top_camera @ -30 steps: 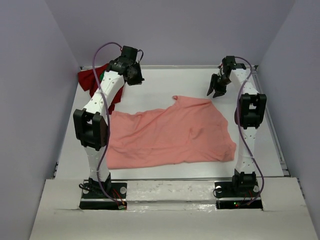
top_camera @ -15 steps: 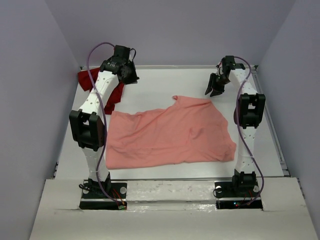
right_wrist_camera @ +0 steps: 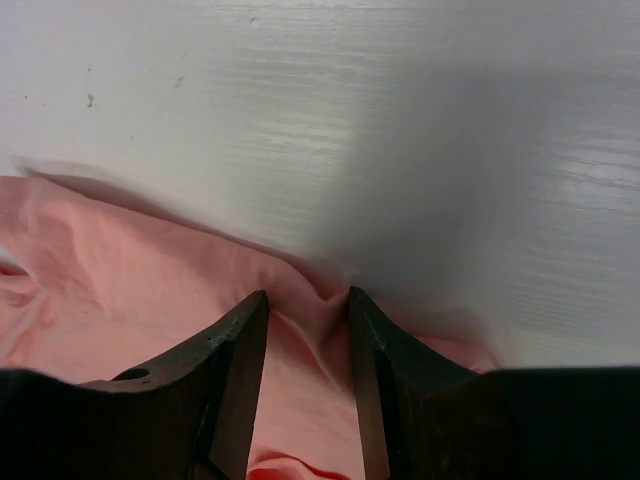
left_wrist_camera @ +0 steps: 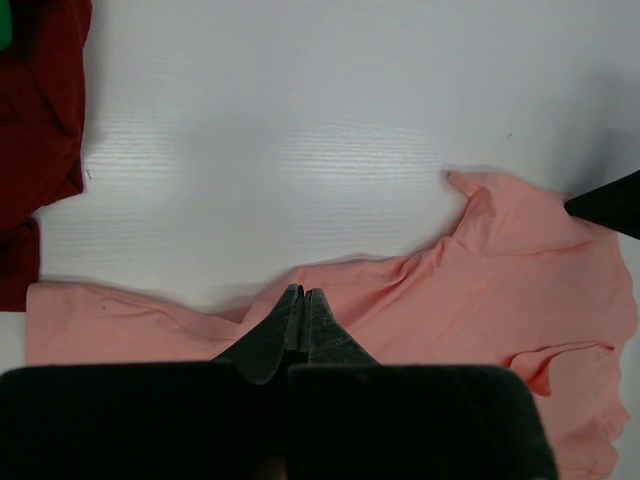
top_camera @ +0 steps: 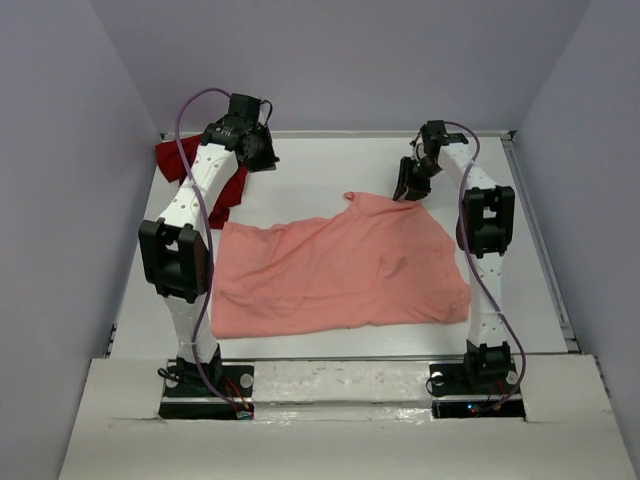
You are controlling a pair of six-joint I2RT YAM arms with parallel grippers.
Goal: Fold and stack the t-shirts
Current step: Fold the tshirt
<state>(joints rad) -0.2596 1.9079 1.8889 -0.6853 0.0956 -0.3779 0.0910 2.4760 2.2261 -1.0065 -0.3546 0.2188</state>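
The salmon-pink t-shirt (top_camera: pixel 340 270) lies long axis left-to-right; the right gripper (right_wrist_camera: pixel 305 295) — jaws apart, straddling its far edge — sits closer than the left gripper (left_wrist_camera: pixel 299 295), closed empty.

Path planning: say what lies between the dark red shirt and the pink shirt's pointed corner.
Only bare table between dark red shirt and pink shirt, in left wrist view.

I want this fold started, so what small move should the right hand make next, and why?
Probably lower slightly and close. The right hand is open, straddling a raised wrinkle at the far edge of the salmon-pink shirt, not yet pinching it.
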